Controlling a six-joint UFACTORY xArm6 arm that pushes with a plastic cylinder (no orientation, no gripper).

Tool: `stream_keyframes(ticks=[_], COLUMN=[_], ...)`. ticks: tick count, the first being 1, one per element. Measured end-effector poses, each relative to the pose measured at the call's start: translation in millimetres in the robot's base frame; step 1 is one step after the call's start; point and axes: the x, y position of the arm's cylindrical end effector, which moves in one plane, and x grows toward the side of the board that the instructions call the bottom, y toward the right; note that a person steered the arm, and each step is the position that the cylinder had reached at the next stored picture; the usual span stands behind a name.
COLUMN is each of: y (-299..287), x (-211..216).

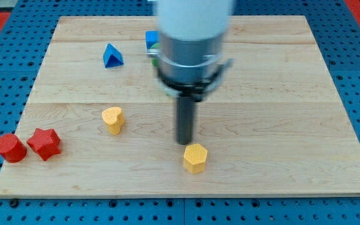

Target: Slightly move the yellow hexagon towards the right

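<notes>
The yellow hexagon (195, 157) lies on the wooden board (280, 125), near the view's bottom, a little right of the middle. My tip (185, 142) is just above it in the view and slightly to its left, very close or touching; I cannot tell which. The arm's wide grey and white body fills the view's top centre above the rod.
A yellow heart-shaped block (112, 119) lies left of the rod. A blue triangle (112, 56) is at the top left. A blue block (151, 40) is partly hidden behind the arm, with a green bit beside it. A red cylinder (10, 148) and a red star-like block (44, 144) sit at the left edge.
</notes>
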Motion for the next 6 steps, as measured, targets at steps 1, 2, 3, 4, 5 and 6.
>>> stream_keyframes(ticks=[1, 2, 3, 4, 5, 6], y=[-19.9, 85.3, 186.9, 145.0, 126.8, 53.9], x=[18.1, 39.2, 23.8, 22.7, 49.0, 42.6])
